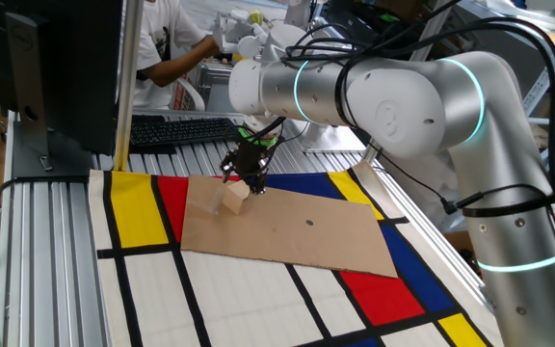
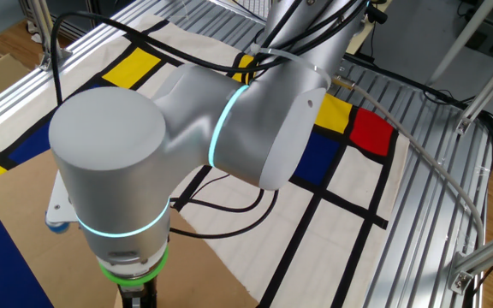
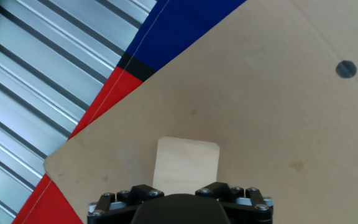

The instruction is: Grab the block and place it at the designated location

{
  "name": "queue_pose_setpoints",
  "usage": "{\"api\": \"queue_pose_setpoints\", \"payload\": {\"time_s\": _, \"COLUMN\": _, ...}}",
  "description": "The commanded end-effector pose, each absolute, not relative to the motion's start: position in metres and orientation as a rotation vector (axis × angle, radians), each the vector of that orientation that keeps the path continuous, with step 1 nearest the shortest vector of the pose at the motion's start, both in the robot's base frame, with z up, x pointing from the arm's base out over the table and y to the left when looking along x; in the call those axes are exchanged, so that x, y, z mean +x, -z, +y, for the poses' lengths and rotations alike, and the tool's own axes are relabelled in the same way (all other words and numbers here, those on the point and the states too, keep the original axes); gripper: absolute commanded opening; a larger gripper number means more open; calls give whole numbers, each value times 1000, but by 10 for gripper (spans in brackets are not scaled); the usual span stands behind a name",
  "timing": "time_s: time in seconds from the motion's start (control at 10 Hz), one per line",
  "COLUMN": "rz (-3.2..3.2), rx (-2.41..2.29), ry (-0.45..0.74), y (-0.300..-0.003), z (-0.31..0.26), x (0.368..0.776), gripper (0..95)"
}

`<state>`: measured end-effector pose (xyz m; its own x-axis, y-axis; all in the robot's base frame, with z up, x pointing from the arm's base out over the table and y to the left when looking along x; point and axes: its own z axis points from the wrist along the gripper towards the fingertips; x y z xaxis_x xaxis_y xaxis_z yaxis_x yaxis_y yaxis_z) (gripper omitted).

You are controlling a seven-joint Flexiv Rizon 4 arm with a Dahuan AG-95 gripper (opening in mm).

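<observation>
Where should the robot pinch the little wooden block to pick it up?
Best guess: come straight down from above and pinch two opposite flat sides of the block. It is a plain cube lying on the cardboard, with nothing beside it. The gripper hangs right over it, and its fingers are open.

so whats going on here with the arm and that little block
A robot arm has its tool down at a small pale wooden block near the corner of a brown cardboard sheet, which lies on a colour-block cloth. The hand view shows the block right at the fingertips, but whether it is gripped cannot be told. A dark dot marks the cardboard farther along.
</observation>
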<state>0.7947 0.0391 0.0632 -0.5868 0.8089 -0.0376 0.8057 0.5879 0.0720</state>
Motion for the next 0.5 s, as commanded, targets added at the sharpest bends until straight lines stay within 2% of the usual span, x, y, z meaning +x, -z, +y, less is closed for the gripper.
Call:
{"api": "queue_pose_setpoints", "payload": {"time_s": 0.1, "rz": 2747, "rx": 1388, "ry": -72, "y": -64, "z": 37, "x": 798, "gripper": 760}}
{"api": "queue_pose_setpoints", "payload": {"time_s": 0.5, "rz": 2729, "rx": 1414, "ry": -67, "y": -65, "z": 31, "x": 799, "gripper": 760}}
